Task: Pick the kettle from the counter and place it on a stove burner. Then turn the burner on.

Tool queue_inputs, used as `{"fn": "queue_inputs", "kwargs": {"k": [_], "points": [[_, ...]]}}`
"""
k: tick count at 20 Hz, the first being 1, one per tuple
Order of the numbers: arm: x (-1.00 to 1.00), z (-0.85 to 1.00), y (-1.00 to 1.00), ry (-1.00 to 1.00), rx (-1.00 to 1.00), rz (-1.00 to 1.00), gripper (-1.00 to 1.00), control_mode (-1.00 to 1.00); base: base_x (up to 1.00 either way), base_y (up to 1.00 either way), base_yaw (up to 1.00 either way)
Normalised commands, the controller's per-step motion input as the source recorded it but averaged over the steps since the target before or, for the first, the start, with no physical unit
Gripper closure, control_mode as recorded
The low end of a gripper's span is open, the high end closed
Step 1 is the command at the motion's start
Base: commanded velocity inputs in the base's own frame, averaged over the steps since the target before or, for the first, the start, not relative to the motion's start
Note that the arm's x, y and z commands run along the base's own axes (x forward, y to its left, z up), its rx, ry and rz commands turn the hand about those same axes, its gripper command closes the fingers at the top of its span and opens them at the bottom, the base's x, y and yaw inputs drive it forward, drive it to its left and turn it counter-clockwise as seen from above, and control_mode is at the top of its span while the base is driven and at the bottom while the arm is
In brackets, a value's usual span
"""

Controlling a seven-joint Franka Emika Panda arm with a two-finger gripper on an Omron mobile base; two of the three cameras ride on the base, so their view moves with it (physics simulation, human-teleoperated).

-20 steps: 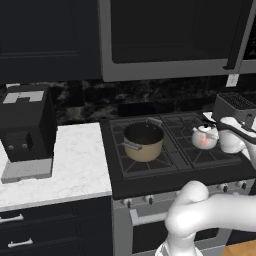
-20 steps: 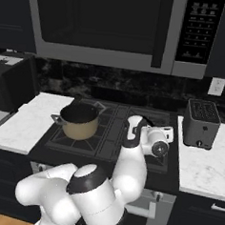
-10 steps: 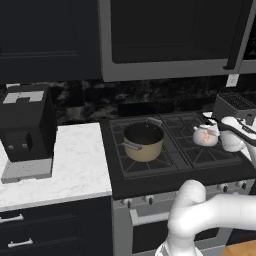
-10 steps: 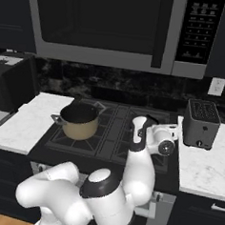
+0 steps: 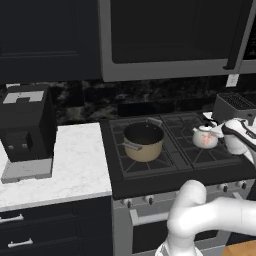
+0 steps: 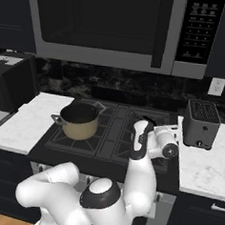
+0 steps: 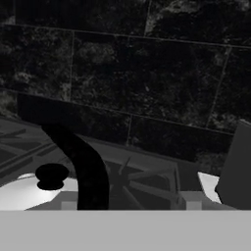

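Observation:
The small white kettle (image 5: 203,137) stands upright on the right front stove burner (image 5: 200,154) of the black cooktop. My gripper (image 5: 217,131) is at the kettle's right side, level with its top. In the hand view the kettle's white lid (image 7: 24,193) and black knob lie at the lower left, and its black arched handle (image 7: 86,164) rises between my two fingertips, close to the left one. My gripper (image 7: 131,200) is open, its tips wide apart and clear of the handle. In the right base view my arm hides the kettle. The white marble counter (image 5: 65,160) lies left of the stove.
A tan pot (image 5: 143,141) sits on the left front burner. A grey toaster (image 5: 235,106) stands on the counter just right of the stove, close to my hand. A black coffee machine (image 5: 25,125) is at the far left. Stove knobs (image 5: 225,187) line the front panel.
The jaws have parted and let go of the kettle's handle. The kettle has stayed on the right front burner, and the arm has moved a little back and to the right.

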Motion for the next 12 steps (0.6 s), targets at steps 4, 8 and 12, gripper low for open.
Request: {"fn": "queue_inputs", "kwargs": {"k": [4, 8, 12], "points": [[-0.08, -0.06, 0.00, 0.00, 0.00, 0.05, -1.00, -1.00, 0.00, 0.00, 0.00], [-0.40, 0.00, -0.05, 0.00, 0.00, 0.06, -1.00, -1.00, 0.00, 0.00, 0.00], [-0.33, -0.07, -0.06, 0.00, 0.00, 0.08, -1.00, -1.00, 0.00, 0.00, 0.00]]}}
